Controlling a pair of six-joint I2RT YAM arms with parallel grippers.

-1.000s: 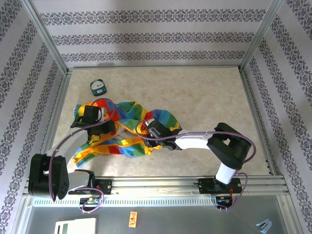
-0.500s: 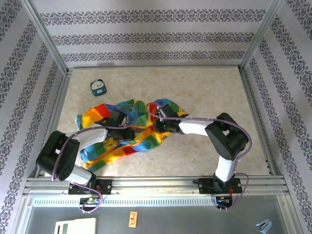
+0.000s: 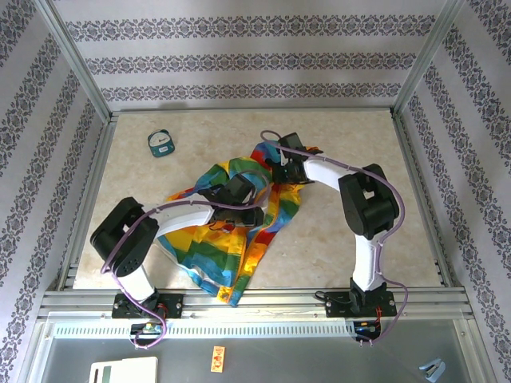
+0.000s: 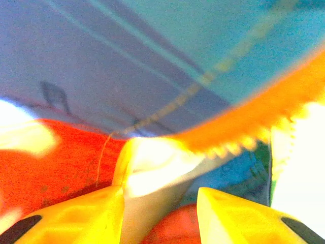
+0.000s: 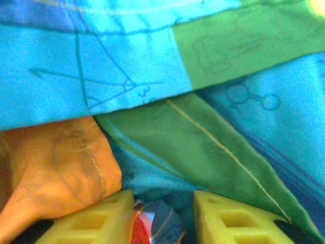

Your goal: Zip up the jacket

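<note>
The rainbow patchwork jacket [image 3: 214, 249] lies crumpled mid-table, stretched from the far centre down toward the near rail. My left gripper [image 3: 244, 201] sits on its upper middle. In the left wrist view the gripper [image 4: 160, 206] is partly open, with a whitish fold of lining [image 4: 152, 168] beyond its yellow fingers, just under the orange-yellow zipper edge [image 4: 254, 117]. My right gripper [image 3: 279, 165] is at the jacket's far top corner. Up close in the right wrist view, the gripper [image 5: 163, 206] is partly open, with bunched blue and red cloth showing between its fingers and green and teal panels [image 5: 203, 137] beyond.
A small round teal gadget [image 3: 161, 144] lies at the far left of the table. Metal frame rails [image 3: 255, 302] and patterned walls box in the table. Bare tabletop [image 3: 359, 152] stretches to the right of the jacket.
Both arms swept right, the right one also away from the bases, dragging the jacket with them from the left side to the table's middle. The jacket now hangs lengthwise toward the near rail.
</note>
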